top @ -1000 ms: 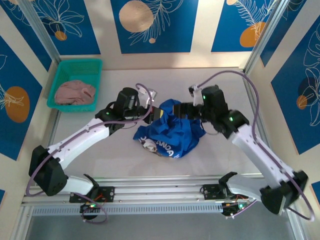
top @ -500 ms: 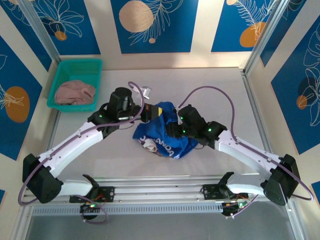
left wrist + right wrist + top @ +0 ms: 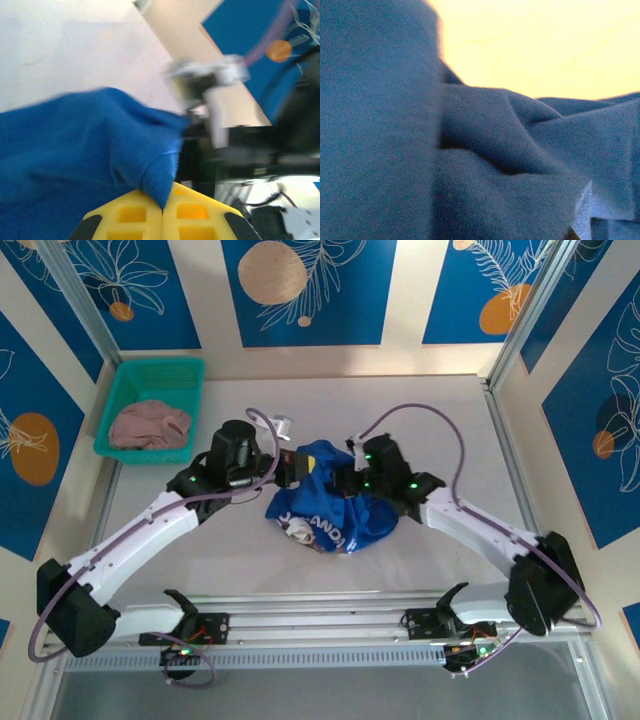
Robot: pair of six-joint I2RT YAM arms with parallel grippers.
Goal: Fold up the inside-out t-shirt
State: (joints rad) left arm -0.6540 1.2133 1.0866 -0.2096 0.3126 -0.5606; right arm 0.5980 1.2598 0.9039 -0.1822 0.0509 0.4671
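Item inspected: the royal-blue cotton t-shirt (image 3: 335,508). It hangs in folds from my left fingers over the middle of the pale bench (image 3: 450,420), with white print showing along its near edge.

My left fingers (image 3: 291,468) meet the shirt at its far left corner. In the left wrist view their yellow pads (image 3: 130,215) are pressed together with a peak of blue cloth pinched in the seam between them.

My right fingers (image 3: 352,480) are sunk into the upper right of the shirt, closed on a fold. The right wrist view gives blue folds hard against the lens.

A teal plastic basket (image 3: 150,370) sits at the far left corner of the bench, well apart from the shirt, holding a dusty-pink garment (image 3: 150,425).
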